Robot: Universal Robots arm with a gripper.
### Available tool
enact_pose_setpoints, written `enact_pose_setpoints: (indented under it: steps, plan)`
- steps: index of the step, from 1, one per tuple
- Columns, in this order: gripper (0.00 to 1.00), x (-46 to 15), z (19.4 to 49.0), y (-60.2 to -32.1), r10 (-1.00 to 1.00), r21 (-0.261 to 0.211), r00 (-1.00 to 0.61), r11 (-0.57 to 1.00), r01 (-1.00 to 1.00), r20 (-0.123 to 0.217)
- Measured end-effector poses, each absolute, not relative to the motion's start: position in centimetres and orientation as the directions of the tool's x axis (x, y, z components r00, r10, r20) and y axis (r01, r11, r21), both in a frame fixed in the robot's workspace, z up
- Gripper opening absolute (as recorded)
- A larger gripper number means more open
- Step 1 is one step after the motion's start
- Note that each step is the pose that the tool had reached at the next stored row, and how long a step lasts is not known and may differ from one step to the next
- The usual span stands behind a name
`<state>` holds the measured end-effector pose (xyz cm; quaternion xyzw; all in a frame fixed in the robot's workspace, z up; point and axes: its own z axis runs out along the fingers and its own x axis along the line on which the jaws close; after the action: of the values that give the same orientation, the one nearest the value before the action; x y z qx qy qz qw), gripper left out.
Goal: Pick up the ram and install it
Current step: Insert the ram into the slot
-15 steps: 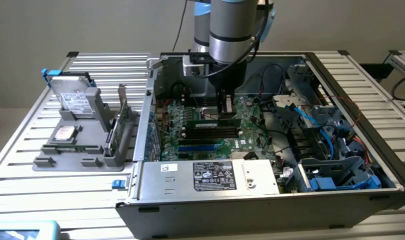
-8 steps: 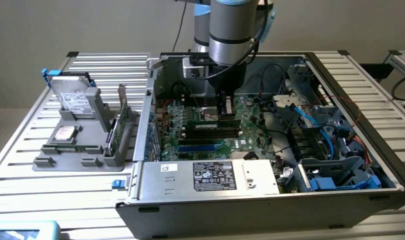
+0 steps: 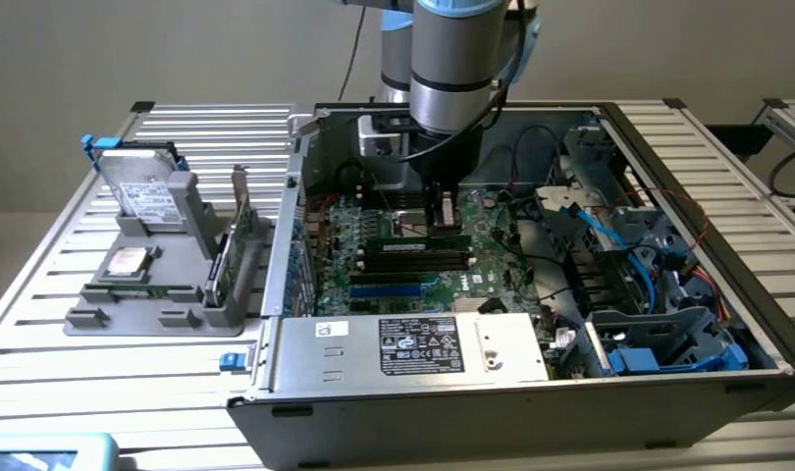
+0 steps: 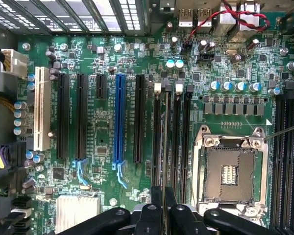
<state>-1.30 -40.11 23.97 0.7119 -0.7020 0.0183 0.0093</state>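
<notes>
Wrist view: gripper (image 4: 164, 215) clamped on the ram (image 4: 165, 147), held edge-on over the memory slots (image 4: 179, 142). Looks like the install step; seating needs the notch aligned and a straight, even push.

We are seeing soft, even overhead light. Exterior view: the slatted table (image 3: 31, 343) is glaring pale, and the case (image 3: 503, 412) interior is lying in shadow beneath the arm (image 3: 456, 59). Wrist view: the motherboard (image 4: 103, 127) is showing evenly lit, the ram (image 4: 165, 137) catching a thin pale line.
</notes>
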Motion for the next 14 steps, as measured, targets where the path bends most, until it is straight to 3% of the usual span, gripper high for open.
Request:
enact_pose_setpoints:
  steps: [14]
  plan:
    - [0.14,-1.3,23.64,-40.32,-0.999,-0.012,0.007,-0.007,-1.0,0.039]
